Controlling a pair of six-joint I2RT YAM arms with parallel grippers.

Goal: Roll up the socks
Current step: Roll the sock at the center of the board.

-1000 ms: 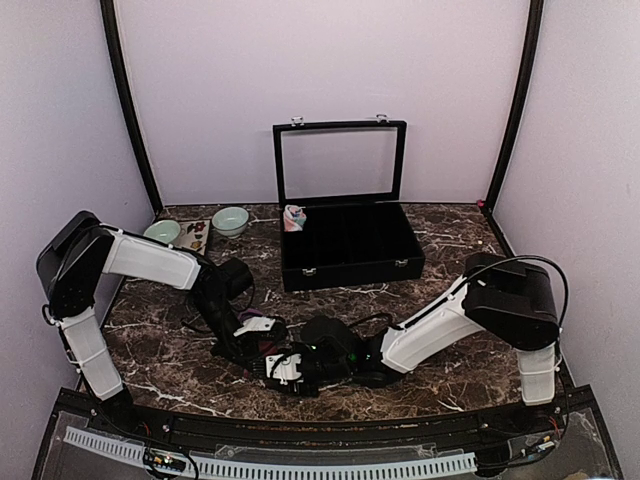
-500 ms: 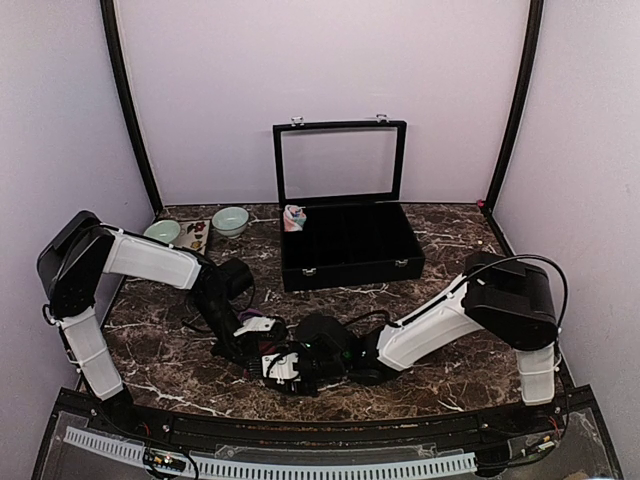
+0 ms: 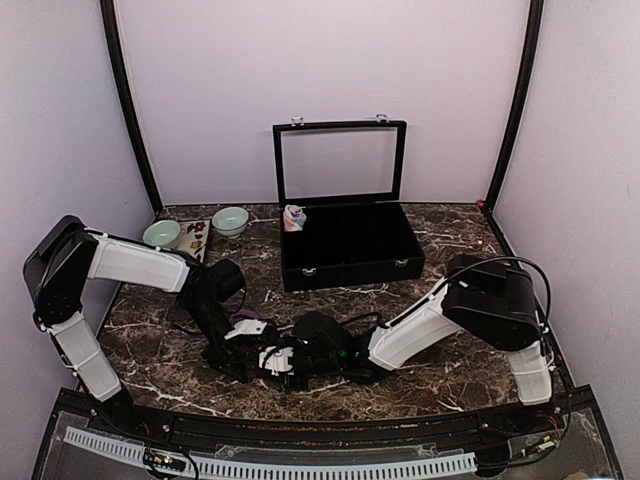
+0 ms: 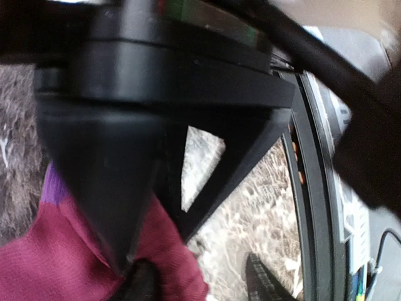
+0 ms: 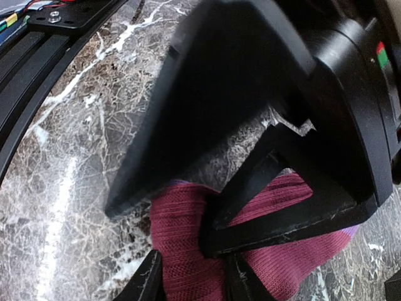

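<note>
Since a second ago: both arms have shifted left. The left shoulder block sits further out and lower, the right elbow has come in, and the two wrists have crept left along the near-centre of the table.

Left end effector: jaws spread, bare marble showing in the gap. One finger is against the edge of the maroon sock. The other finger stands clear on the table side. Nothing is gripped.

The maroon sock lies on the table between the two wrists, mostly hidden by them from above. In the left wrist view it lies to the left of the fingers, a purple stripe showing on its upper edge. Its long axis is not clear. It seems to run front to back across the table, with the purple end on the far side from the right fingers.

Right end effector: fingers either side of a bunched fold, fabric filling the gap, closing on the sock but not yet pinching it.

Judgement: the right arm is about to take hold. The left must shift toward the sock to take any.

Pink sock: bundled at the back left corner of the box, well away from both arms. Whether it is inside or beside cannot be told.
</note>
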